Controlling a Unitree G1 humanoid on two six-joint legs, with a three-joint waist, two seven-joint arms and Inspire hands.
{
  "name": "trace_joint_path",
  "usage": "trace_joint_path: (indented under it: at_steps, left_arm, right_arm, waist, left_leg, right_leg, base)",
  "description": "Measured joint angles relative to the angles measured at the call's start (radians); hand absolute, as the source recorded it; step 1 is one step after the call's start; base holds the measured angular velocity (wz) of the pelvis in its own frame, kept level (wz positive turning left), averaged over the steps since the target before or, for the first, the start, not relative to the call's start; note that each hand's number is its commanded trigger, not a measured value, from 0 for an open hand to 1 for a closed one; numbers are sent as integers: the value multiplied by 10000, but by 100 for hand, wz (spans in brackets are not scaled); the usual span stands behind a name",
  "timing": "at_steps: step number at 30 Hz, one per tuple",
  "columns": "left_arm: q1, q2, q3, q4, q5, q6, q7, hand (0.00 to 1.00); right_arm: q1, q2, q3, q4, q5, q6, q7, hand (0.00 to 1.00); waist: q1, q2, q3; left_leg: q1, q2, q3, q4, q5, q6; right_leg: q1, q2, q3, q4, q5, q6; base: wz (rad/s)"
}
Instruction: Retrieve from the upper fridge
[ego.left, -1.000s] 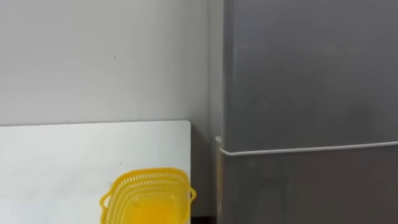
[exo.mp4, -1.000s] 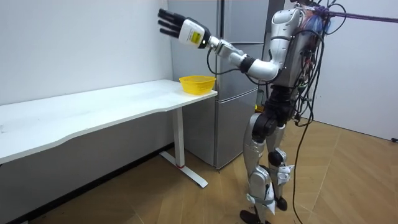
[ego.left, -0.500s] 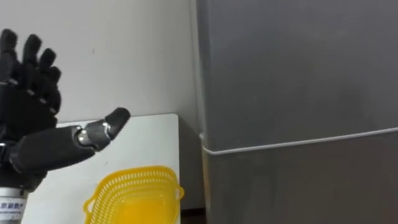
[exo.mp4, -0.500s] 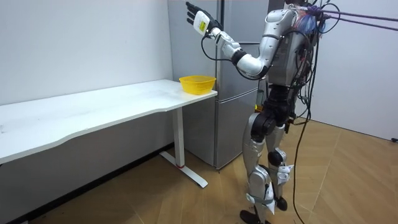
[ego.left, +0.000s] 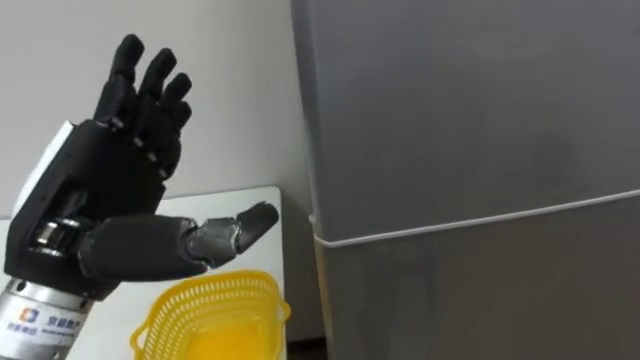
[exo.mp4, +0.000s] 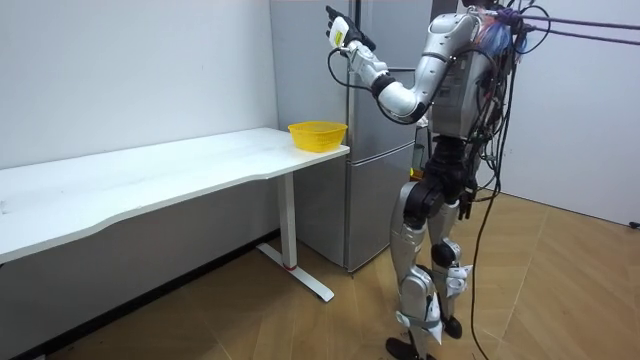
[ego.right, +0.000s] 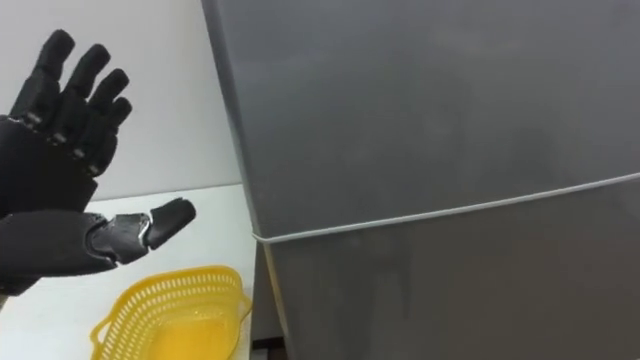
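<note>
Now our black left hand (ego.left: 115, 185) hangs open beside the grey metal fridge's closed upper door (ego.left: 470, 100), our target hidden behind it. We could slip off that flush edge, or knock the yellow mesh basket (ego.left: 212, 315) below.

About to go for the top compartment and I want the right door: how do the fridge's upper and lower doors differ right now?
The upper door lies above the pale seam, the lower door below it. The open left hand hovers level with the upper door, off its left edge; the yellow basket stands beside the lower door. Both doors are shut and plain grey, with no handle showing.
</note>
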Motion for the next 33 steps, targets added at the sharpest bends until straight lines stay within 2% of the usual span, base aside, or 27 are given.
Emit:
trace_joint_path:
  at_steps: [4, 10, 18, 19, 20, 21, 27, 29, 31, 32, 33]
  left_arm:
    - [-88, -2, -659, -1, 4, 148, -451, 0]
    - [-122, -35, -1696, 38, 43, 260, -802, 0]
    - [-167, -19, -1873, 58, 37, 259, -908, 0]
    - [-167, -20, -1873, 58, 37, 259, -930, 21]
    - [-167, -20, -1886, 58, 37, 259, -942, 68]
    - [-167, -20, -1906, 58, 37, 256, -941, 100]
    - [-166, -53, -1831, 129, 38, 249, -836, 100]
    - [-168, -101, -1691, 292, 26, 147, -707, 97]
    - [-168, -134, -1637, 317, 17, 105, -719, 75]
    - [-166, -151, -1739, 317, 6, 76, -747, 69]
    - [-166, -165, -1745, 316, 5, 49, -747, 51]
  right_arm:
    - [-2, -83, 78, -8, -9, 140, 97, 0]
    - [-318, -179, 609, -39, 19, 114, 166, 0]
    - [-651, -293, 1186, 16, 88, -1, 155, 0]
    - [-670, -303, 1200, 16, 88, -4, 154, 0]
    - [-671, -322, 1251, 17, 88, -9, 155, 0]
    - [-671, -329, 1281, 17, 88, -10, 155, 0]
    - [-666, -365, 1488, 27, 88, -8, 163, 0]
    - [-667, -367, 1555, 28, 88, -6, 167, 0]
    - [-671, -367, 1560, 37, 94, -7, 169, 0]
    - [-672, -367, 1560, 47, 120, -7, 159, 0]
    - [-670, -367, 1561, 49, 134, -6, 158, 0]
  waist:
    - [-63, 125, 13]
    - [-296, 119, 18]
    - [-277, 24, 79]
    - [-273, 22, 81]
    - [-270, 21, 80]
    - [-270, 21, 80]
    - [-237, 4, 70]
    - [-231, -14, 40]
    - [-233, -26, 10]
    - [-232, -39, -3]
    - [-232, -44, -10]
  left_leg:
    - [-23, 21, 247, -3, 1, 0]
    - [-47, 7, 254, -21, 1, 1]
    - [-34, 1, 258, -20, 2, 2]
    - [-35, -2, 258, -20, 1, 2]
    - [-35, -3, 258, -21, 2, 2]
    - [-35, -4, 258, -20, 2, 2]
    - [-38, -4, 258, -20, 3, 3]
    - [-39, -5, 258, -20, 4, 5]
    - [-39, -6, 257, -19, 5, 7]
    - [-33, -6, 257, -18, 5, 8]
    - [-31, -6, 257, -18, 6, 9]
  right_leg:
    - [-43, -15, -38, 47, -8, 7]
    - [-33, -52, -87, 91, -19, 9]
    - [-51, -61, -99, 85, -24, 18]
    - [-51, -64, -99, 85, -25, 20]
    - [-49, -65, -101, 85, -26, 21]
    - [-46, -65, -104, 85, -26, 22]
    - [-27, -66, -141, 86, -27, 22]
    - [-14, -71, -164, 86, -27, 23]
    - [-2, -74, -180, 86, -27, 23]
    - [11, -75, -185, 87, -26, 23]
    - [15, -75, -189, 89, -26, 23]
  base:
    - [0]
    - [0]
    - [2]
    - [0]
    - [0]
    - [0]
    - [1]
    - [4]
    - [0]
    - [0]
    - [3]
